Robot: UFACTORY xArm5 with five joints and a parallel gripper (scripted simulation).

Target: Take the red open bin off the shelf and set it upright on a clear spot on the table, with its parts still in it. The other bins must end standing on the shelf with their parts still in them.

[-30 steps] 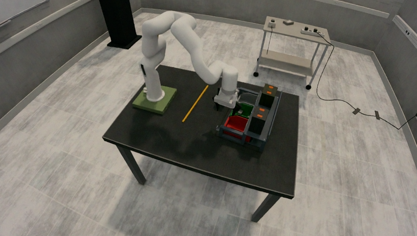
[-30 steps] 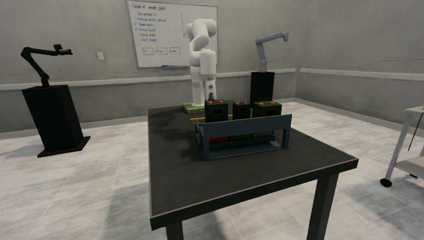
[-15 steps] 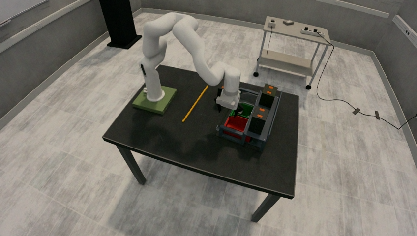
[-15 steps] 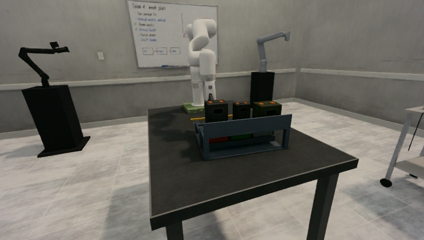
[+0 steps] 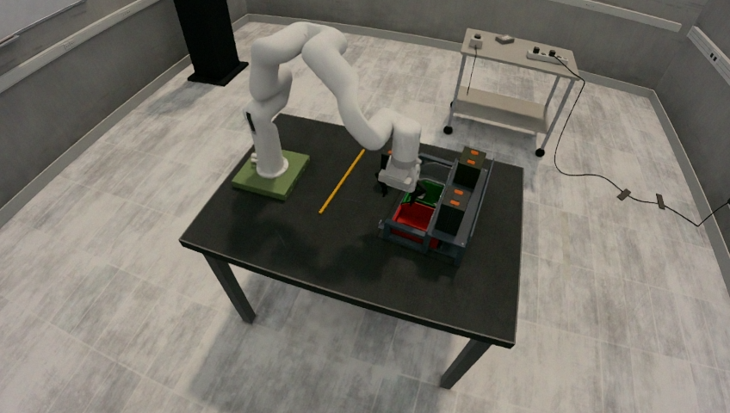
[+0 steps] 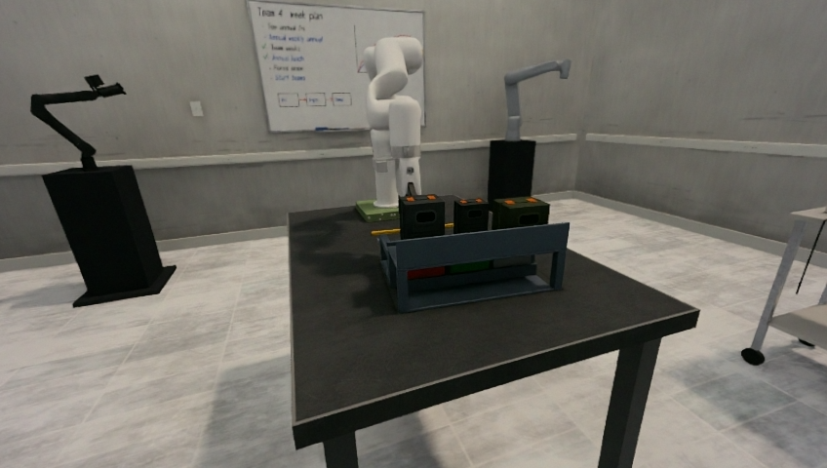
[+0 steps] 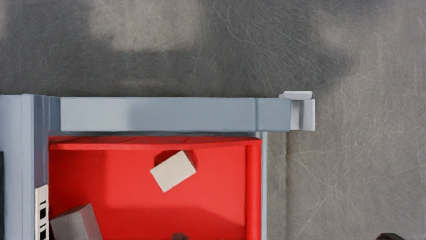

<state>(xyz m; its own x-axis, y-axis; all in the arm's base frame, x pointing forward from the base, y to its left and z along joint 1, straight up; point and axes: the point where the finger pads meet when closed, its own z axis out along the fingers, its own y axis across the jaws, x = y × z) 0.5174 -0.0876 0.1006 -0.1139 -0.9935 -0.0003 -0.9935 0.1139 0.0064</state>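
Observation:
The red open bin point(image 5: 415, 217) sits at the near end of the lower level of the blue-grey shelf point(image 5: 436, 207). In the wrist view the red bin point(image 7: 150, 190) holds loose grey blocks point(image 7: 172, 171), and the shelf's front bar point(image 7: 157, 114) runs along its edge. My gripper point(image 5: 402, 192) hangs open and empty just above the bin's end. In the wrist view only the fingertips of the gripper point(image 7: 285, 237) show at the bottom edge, one over the bin's inside and one over the table, either side of the bin's side wall point(image 7: 254, 190). From the exterior view the red bin point(image 6: 426, 271) shows as a strip under the shelf point(image 6: 470, 261).
A green bin point(image 5: 427, 192) stands next to the red one. Dark closed boxes point(image 5: 470, 166) point(image 5: 453, 209) stand on the shelf's upper level. A yellow rod point(image 5: 342, 180) lies on the table between the shelf and the arm's green base point(image 5: 271, 174).

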